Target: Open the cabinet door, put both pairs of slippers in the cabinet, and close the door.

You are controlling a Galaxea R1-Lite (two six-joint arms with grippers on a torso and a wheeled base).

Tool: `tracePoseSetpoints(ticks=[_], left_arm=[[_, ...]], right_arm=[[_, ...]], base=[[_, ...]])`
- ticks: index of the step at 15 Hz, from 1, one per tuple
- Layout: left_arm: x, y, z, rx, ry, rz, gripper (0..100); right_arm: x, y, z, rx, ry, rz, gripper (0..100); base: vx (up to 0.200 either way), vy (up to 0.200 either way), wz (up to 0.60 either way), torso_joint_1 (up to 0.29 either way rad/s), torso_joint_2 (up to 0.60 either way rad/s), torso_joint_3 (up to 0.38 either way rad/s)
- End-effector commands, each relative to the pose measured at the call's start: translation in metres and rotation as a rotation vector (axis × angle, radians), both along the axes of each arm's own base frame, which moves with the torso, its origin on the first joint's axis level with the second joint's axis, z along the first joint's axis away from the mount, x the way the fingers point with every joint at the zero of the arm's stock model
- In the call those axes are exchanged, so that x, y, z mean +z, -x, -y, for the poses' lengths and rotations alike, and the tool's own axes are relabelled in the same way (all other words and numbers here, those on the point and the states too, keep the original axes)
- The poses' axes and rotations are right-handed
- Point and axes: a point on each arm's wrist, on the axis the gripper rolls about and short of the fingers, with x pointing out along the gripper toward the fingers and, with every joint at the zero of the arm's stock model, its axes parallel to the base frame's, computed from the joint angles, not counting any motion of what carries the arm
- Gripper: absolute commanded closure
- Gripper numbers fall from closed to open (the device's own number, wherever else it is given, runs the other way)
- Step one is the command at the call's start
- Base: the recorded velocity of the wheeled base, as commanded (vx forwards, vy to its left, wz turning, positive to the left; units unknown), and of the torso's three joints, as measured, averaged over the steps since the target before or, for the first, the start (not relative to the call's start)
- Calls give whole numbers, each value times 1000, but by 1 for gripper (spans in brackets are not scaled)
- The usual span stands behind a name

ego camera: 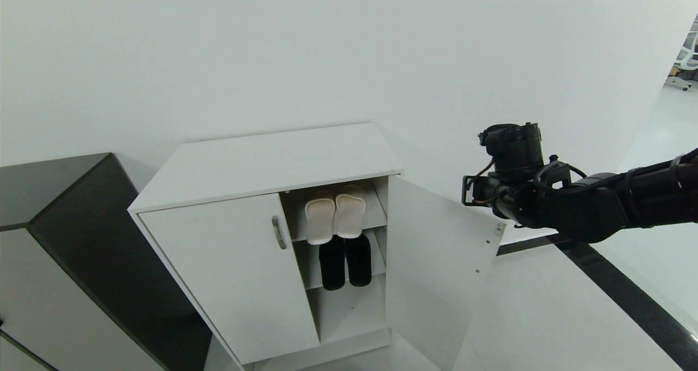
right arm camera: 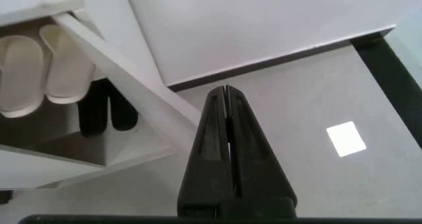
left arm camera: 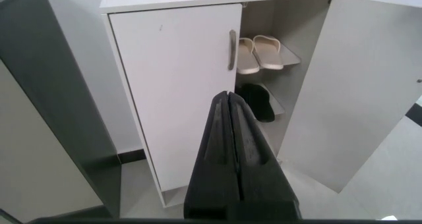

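Note:
The white cabinet (ego camera: 262, 166) stands against the wall with its right door (ego camera: 436, 262) swung open and its left door (ego camera: 229, 267) closed. White slippers (ego camera: 335, 215) lie on the upper shelf and black slippers (ego camera: 344, 262) on the shelf below; both pairs also show as white slippers (left arm camera: 260, 53) and black slippers (left arm camera: 257, 102). My right gripper (right arm camera: 227, 95) is shut and empty, held just outside the open door's (right arm camera: 132, 85) outer edge; the right arm (ego camera: 545, 196) hovers by the door's top corner. My left gripper (left arm camera: 229, 99) is shut and empty in front of the closed door.
A dark grey and white cabinet (ego camera: 60, 240) stands to the left of the white one. A black floor strip (ego camera: 627, 294) runs along the floor at right. Open floor (ego camera: 545, 316) lies in front of the open door.

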Motion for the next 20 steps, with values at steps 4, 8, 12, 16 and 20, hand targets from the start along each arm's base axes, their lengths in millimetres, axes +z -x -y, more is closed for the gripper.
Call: tracePoseSetpoints(ticks=[4, 8, 12, 16, 20], left_arm=[[0, 0, 0, 1, 0, -1, 100], [0, 0, 0, 1, 0, -1, 100], [0, 0, 0, 1, 0, -1, 100], [0, 0, 0, 1, 0, -1, 100], [0, 0, 0, 1, 0, -1, 100]], right_arm=[[-18, -10, 1, -9, 16, -39, 100], [-26, -16, -2, -9, 15, -28, 100], [-30, -17, -2, -9, 20, -37, 100], [-31, -13, -4, 0, 27, -49, 100], [-31, 2, -16, 46, 34, -57, 100]], base=[[0, 0, 0, 0, 0, 0], [0, 0, 0, 0, 0, 0], [0, 0, 0, 0, 0, 0], [0, 0, 0, 0, 0, 0], [0, 0, 0, 0, 0, 0]])
